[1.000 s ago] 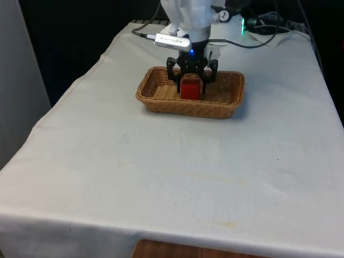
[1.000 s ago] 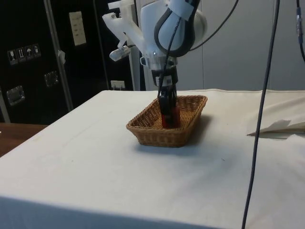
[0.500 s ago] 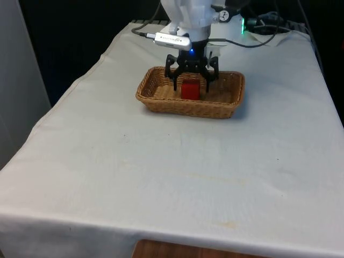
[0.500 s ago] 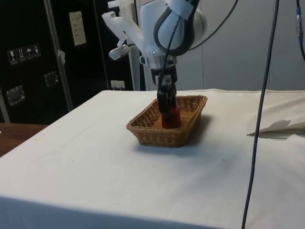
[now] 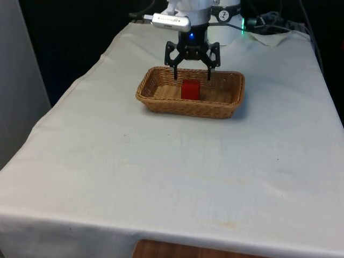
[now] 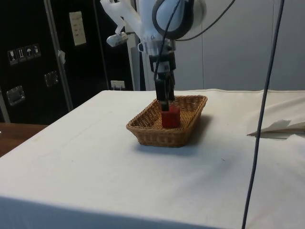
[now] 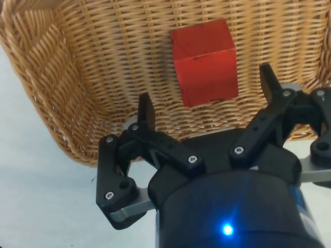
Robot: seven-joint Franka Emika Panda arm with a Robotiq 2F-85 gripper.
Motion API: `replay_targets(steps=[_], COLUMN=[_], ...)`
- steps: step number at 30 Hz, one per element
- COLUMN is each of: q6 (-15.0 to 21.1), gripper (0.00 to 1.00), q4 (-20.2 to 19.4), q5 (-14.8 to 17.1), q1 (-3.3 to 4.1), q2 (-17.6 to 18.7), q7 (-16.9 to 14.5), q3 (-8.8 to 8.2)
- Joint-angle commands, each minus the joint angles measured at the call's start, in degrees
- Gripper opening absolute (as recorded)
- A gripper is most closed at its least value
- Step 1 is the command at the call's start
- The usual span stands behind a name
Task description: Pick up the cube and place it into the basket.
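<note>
The pincer (image 5: 192,72) hangs just above the basket (image 5: 156,100) with its two fingers (image 7: 147,111) spread wide apart, gripping nothing. Right beneath it, clear of both fingers, the red cube (image 5: 190,89) sits on the woven floor of the basket, about mid-basket. The basket itself rests on the white-clothed table (image 5: 161,172), toward the far edge and roughly centred between the two sides.

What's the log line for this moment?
cube: resting in basket, released | gripper: open, above cube, fingers clear of it | table: white cloth | place step: looks done
</note>
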Motion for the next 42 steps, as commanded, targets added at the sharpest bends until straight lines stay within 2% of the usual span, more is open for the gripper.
replay_targets(steps=[1,7,15,16,18,24,26,27,34,35,36,42], q6=[-0.34,-0.52,-2.69,-2.18,-3.95,-6.19,-5.96,-6.76,-10.08,-9.28,-10.49,-13.06], gripper=[1.0,1.0,1.0,1.0,1.0,1.0,1.0,1.0,1.0,1.0,1.0,1.0], q4=[0.06,0.06,0.4,0.4,0.63,1.09,0.92,1.2,2.86,2.64,3.09,4.35], q5=[-0.86,0.0,-0.86,-0.06,-0.97,-1.49,-0.69,-1.6,-1.89,-1.09,-1.89,-2.06], q1=[0.17,0.0,0.06,-0.06,0.06,0.06,-0.06,0.06,0.06,0.0,0.06,0.06], q2=[-0.23,-0.86,-3.55,-3.15,-4.7,-6.88,-7.16,-7.45,-9.45,-9.05,-9.68,-10.77], q7=[0.52,-0.06,-0.17,-0.57,-0.17,0.06,-0.63,0.11,-0.17,-0.69,-0.23,-0.46], q3=[-0.34,-0.06,-0.29,-0.11,-0.29,-0.17,-0.06,-0.11,0.17,0.23,0.17,0.29])
